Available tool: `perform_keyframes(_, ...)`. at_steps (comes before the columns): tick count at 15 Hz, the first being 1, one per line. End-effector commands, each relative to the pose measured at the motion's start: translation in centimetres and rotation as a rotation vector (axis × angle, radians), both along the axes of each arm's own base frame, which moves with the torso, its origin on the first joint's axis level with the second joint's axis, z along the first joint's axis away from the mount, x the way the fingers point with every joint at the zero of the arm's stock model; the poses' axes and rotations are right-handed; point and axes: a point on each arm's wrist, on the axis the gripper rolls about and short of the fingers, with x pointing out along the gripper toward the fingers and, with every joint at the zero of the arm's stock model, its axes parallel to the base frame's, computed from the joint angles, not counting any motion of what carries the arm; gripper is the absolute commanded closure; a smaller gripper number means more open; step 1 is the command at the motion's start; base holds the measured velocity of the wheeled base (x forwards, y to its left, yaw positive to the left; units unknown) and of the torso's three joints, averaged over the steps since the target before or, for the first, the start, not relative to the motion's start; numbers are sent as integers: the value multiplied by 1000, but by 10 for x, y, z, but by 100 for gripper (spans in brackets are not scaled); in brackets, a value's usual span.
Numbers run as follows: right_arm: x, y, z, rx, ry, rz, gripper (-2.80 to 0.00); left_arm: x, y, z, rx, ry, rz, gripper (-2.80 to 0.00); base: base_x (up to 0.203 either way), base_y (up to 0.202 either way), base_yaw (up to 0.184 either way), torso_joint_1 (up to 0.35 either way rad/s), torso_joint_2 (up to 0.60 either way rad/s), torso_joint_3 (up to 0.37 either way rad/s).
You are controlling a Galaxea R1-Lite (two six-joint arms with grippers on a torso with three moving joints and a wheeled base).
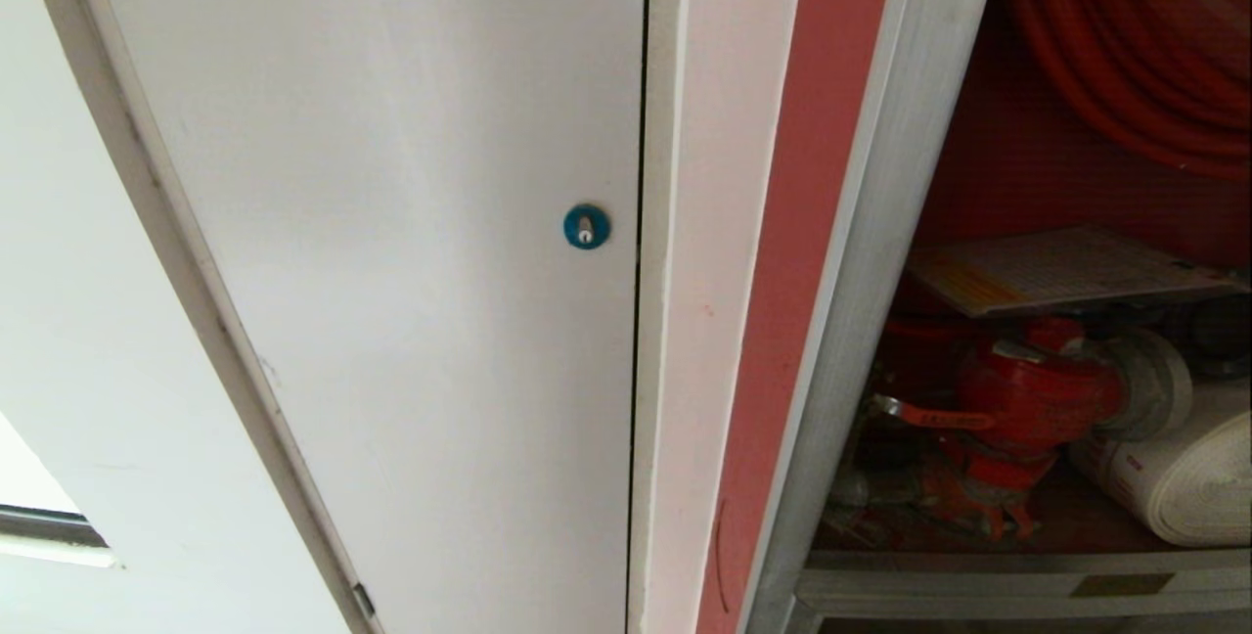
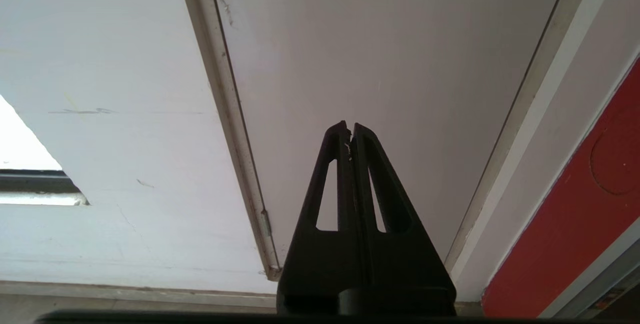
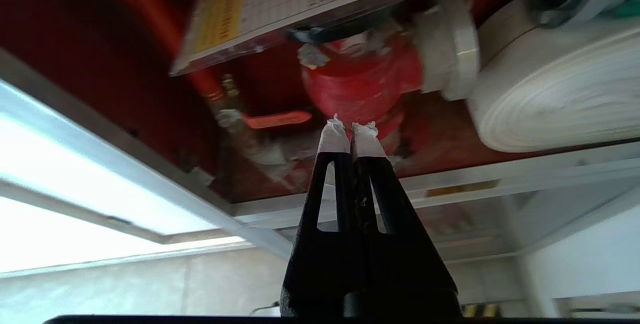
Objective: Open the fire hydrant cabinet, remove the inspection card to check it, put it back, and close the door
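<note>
The fire hydrant cabinet (image 1: 861,252) stands open at the right of the head view, its red inside showing. The inspection card (image 1: 1056,267) lies flat on top of the red valve (image 1: 1037,394); in the right wrist view the inspection card (image 3: 295,1) shows its yellow band and fine table. My right gripper (image 3: 350,131) is shut on nothing, its white-taped fingertips (image 3: 334,139) pointing at the valve (image 3: 360,81) from outside the opening, below the card. My left gripper (image 2: 349,129) is shut and parked before the white panel (image 2: 390,64). The door is out of view.
A white rolled hose (image 1: 1184,477) lies right of the valve, and the red hose reel (image 1: 1144,37) hangs above. The white panel with a blue round lock (image 1: 586,226) fills the left. A silver sill (image 1: 1017,585) runs along the cabinet's bottom edge.
</note>
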Motion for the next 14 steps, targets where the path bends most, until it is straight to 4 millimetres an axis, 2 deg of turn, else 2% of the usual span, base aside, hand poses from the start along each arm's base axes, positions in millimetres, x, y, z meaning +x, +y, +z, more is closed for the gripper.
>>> perform_keyframes(1,5,-1,-1,-7,18,-7,0,0,0,0,0,0,0,0,0,0,0,0,0,0)
perform_keyframes(4,2,-1,1,-29,10,-4,0,0,0,0,0,1,0,0,0,0,0,0,0,0)
perform_keyframes(7,-14,0,-4,-36,-13,-5,0,0,0,0,0,1,0,0,0,0,0,0,0,0)
perform_keyframes(9,-33,2,-5,-42,-60,-4,0,0,0,0,-1,1,0,0,0,0,0,0,0,0)
perform_keyframes(14,-97,9,-12,-98,-191,46,0,0,0,0,0,0,0,0,0,0,0,0,0,0)
